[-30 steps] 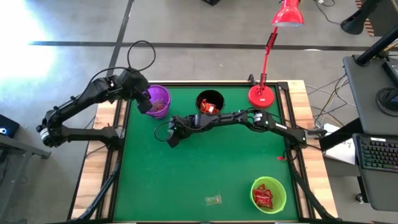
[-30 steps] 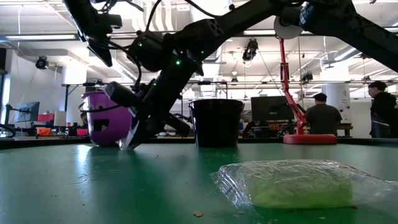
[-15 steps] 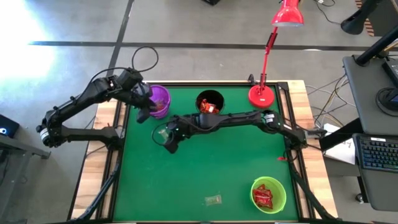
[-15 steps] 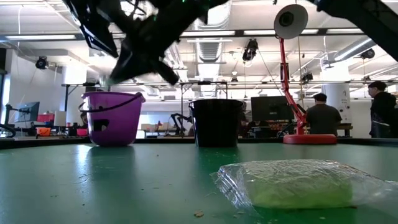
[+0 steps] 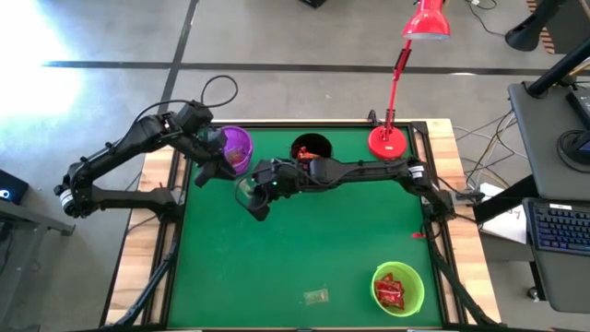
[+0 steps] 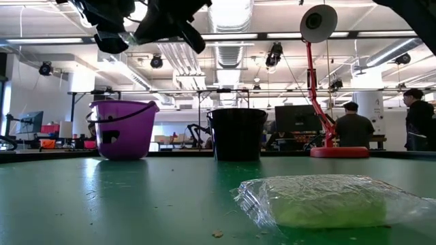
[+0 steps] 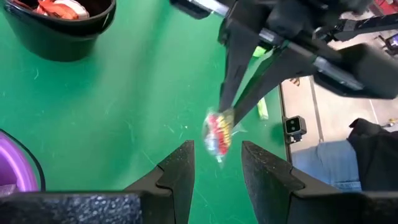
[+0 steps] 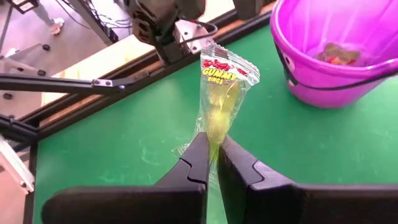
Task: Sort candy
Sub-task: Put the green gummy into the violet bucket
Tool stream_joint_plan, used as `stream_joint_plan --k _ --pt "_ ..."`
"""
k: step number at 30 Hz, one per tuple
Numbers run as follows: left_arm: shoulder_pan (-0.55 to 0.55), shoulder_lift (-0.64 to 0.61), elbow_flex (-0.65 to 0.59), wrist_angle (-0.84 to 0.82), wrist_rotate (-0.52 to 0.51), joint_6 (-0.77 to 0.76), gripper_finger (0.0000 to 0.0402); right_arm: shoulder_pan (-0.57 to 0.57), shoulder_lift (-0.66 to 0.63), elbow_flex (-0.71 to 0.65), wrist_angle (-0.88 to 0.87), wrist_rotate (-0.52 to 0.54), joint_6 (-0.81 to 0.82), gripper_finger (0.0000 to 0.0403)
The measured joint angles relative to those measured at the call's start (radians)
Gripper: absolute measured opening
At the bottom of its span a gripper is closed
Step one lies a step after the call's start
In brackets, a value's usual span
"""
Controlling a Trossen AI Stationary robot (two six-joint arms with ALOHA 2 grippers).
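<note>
The purple cup held a few sweets, the black cup red ones, while the right gripper pinched a gummy packet and the left gripper stood open, empty.

Overhead ceiling lights are lighting everything brightly; glare is washing out the floor; the candy packet is blurring in motion.
</note>
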Motion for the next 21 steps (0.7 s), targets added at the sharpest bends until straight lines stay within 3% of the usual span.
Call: stream_joint_plan --k 12,21 --pt "-0.002 0.032 0.0 0.058 0.008 -0.06 0.0114 0.003 -0.037 0.0 -0.004 0.049 -0.034 0.0011" --pt "-0.003 0.098 0.0 0.106 0.146 -0.053 0.0114 0.002 -0.038 0.0 -0.025 0.051 -0.049 0.0011"
